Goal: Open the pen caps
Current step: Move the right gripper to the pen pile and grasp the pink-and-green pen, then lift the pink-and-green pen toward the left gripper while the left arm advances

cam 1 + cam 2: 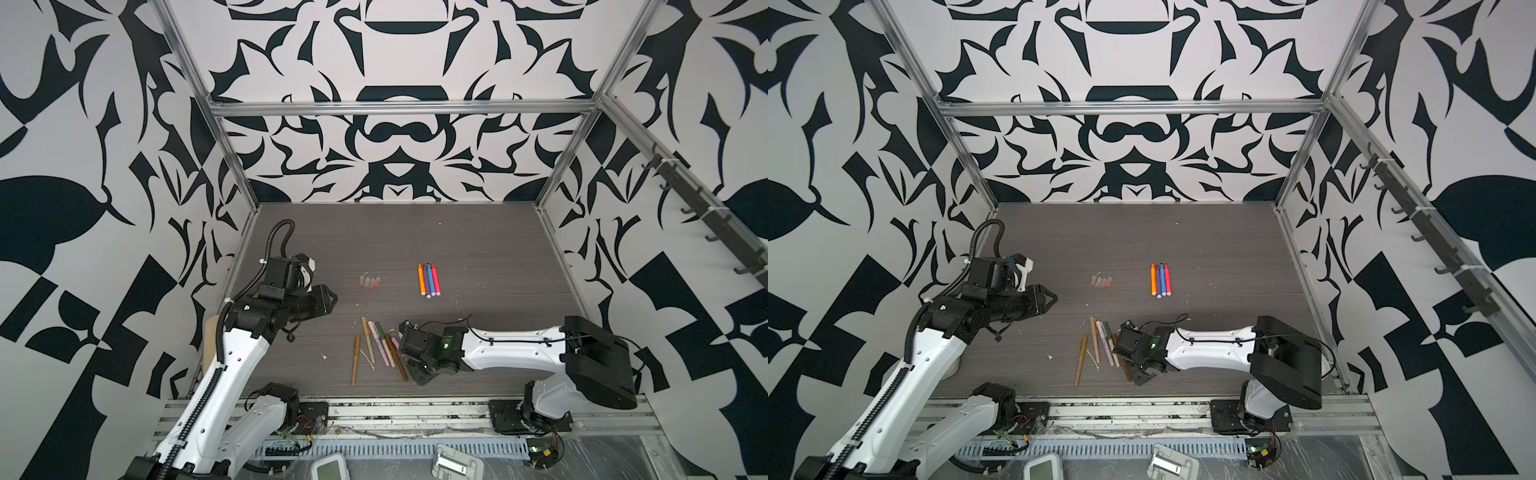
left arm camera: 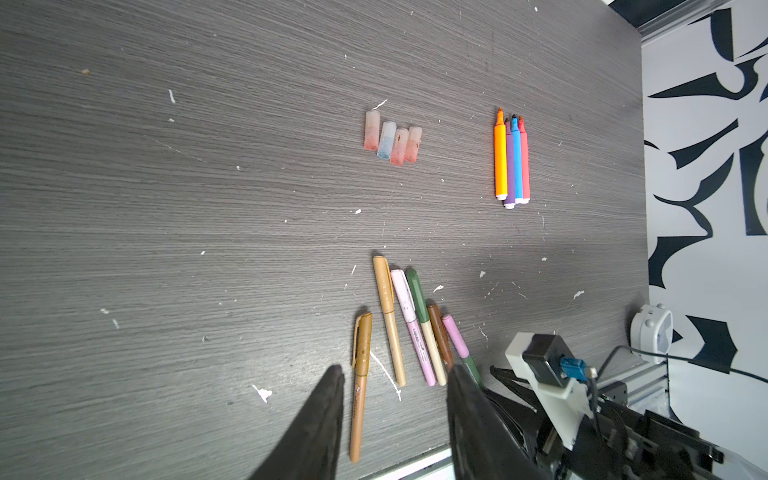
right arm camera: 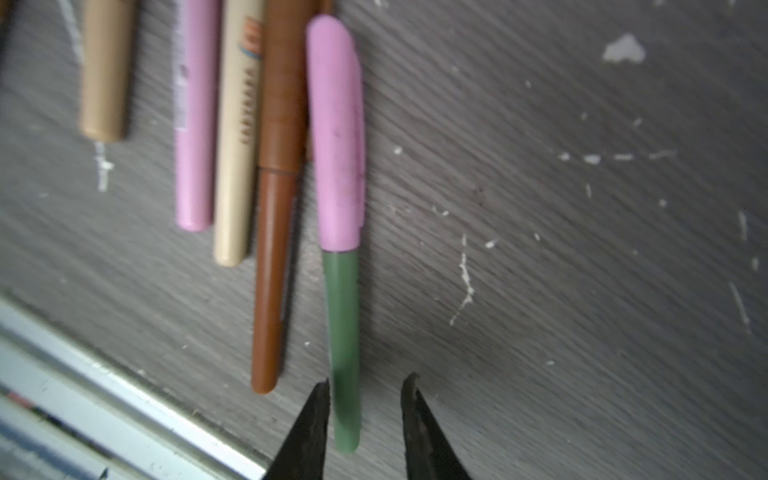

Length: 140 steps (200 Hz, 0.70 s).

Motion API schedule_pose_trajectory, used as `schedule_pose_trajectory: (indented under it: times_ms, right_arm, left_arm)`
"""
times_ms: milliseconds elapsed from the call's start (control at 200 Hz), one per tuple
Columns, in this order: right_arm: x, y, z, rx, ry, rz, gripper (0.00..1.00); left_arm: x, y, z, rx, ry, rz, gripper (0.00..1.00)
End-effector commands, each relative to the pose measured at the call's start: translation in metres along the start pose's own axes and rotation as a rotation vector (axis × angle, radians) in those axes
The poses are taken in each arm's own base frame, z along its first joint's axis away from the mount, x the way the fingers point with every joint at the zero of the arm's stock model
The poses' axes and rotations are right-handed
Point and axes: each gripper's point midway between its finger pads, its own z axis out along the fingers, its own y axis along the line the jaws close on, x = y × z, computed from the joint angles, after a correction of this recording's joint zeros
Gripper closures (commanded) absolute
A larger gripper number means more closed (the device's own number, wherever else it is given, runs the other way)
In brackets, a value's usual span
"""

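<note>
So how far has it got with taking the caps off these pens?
Done: four bright markers lie bare-tipped, their four clear caps in a row apart. In hand: the right pincer straddles the green barrel of the pink-capped pen, jaws not yet closed. The left pincer hovers open and empty. Left: all six capped pens at the front, that one included.

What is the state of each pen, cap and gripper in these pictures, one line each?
four bright markers: uncapped, lying side by side.
four translucent caps: off, lying together.
five thin pens: capped, lying flat.
pink-capped green pen: capped, lying flat.
left gripper: open, empty.
right gripper: open, straddling the green barrel.
</note>
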Motion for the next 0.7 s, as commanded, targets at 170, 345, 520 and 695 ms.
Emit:
schedule_pose_trajectory:
  times_ms: [170, 345, 520, 695]
  right_arm:
    - [0.007, -0.007, 0.006, 0.064, 0.044, 0.034, 0.71]
    - [0.008, -0.003, 0.012, 0.045, 0.056, 0.031, 0.83]
    - [0.006, -0.005, 0.007, 0.048, 0.039, 0.032, 0.95]
    - [-0.017, -0.014, -0.019, 0.079, -0.043, 0.024, 1.0]
  left_arm:
    - [0.005, 0.003, 0.0, -0.009, 0.008, -0.001, 0.56]
    - [0.006, 0.004, 0.001, -0.011, 0.011, -0.003, 0.56]
    - [0.005, 0.004, 0.001, -0.013, 0.008, -0.003, 0.56]
    - [0.009, 0.004, 0.01, -0.008, 0.047, -0.02, 0.54]
